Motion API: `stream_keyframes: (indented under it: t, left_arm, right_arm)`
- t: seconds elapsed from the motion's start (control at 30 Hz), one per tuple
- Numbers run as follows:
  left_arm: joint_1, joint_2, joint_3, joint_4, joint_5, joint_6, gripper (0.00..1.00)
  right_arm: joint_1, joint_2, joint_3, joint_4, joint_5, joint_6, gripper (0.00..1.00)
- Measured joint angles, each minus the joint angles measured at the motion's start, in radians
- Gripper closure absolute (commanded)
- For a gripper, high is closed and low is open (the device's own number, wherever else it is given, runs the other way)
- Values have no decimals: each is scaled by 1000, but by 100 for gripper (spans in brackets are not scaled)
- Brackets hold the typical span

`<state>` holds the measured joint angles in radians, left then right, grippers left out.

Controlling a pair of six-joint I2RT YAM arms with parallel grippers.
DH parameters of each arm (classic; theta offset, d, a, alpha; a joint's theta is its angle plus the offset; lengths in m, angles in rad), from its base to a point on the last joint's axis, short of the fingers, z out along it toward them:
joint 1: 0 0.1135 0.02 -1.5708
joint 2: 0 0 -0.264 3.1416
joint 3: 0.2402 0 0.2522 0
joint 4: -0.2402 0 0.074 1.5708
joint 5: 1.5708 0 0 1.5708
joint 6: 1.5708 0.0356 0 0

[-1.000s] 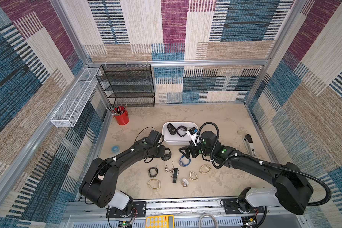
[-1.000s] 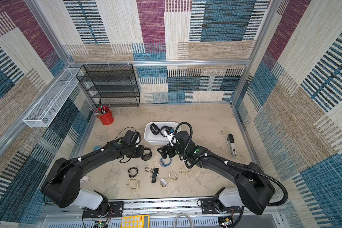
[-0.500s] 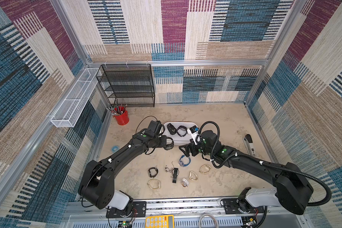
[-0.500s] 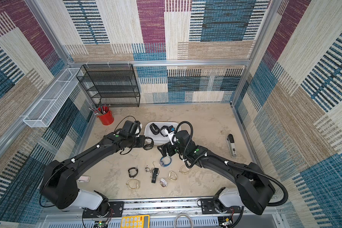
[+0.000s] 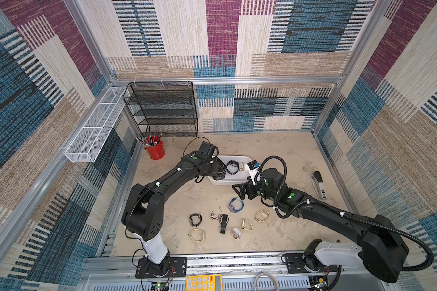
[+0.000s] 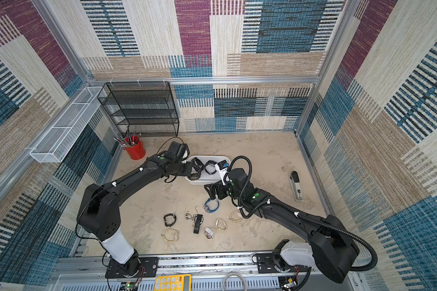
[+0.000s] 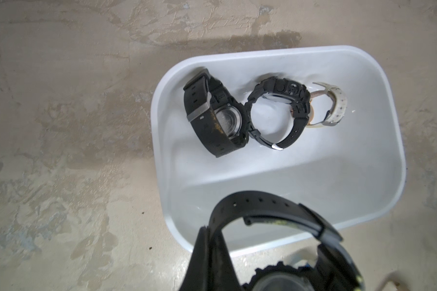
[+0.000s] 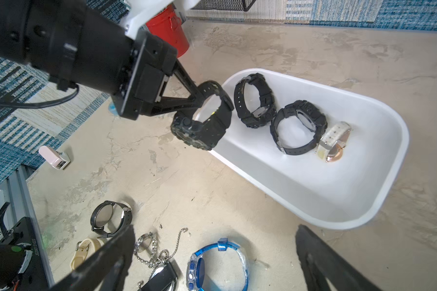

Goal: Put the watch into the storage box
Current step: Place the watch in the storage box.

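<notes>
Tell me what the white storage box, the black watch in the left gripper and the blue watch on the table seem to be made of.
Storage box: probably plastic, smooth white with a soft sheen, moulded rolled rim.
Black watch in the left gripper: likely rubber or resin, matte, strap punched with holes.
Blue watch: seemingly translucent glossy plastic; light passes through its band.

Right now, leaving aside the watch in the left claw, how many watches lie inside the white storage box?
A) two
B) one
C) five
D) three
D: inside the storage box lie a buckled black watch, a chunky black watch and a white-strapped watch; the left claw holds a fourth watch over the box's rim, not yet released.
</notes>
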<state>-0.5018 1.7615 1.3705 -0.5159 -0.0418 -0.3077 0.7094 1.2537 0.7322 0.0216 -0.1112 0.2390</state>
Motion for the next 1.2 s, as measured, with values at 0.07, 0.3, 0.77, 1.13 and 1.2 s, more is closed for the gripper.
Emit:
stream_keyframes:
  t: [0.07,0.3,0.77,1.13,1.2]
  left_arm:
    - [-2,30,22,0,-5,0,100]
    - [-14,111,74,-3,-34,0,100]
    - [-18,219,120,-12,-83,-1,95]
    - [-19,188,119,-26,-81,-9,61]
    - [-19,176,116,-26,-71,-12,55]
  right_arm:
    - [0,-2,0,0,10,1,0]
    - [0,-5,-6,-1,18,8,0]
    - [0,3,-10,3,33,15,0]
    - [0,7,-10,3,42,18,0]
    - [0,8,-10,3,43,18,0]
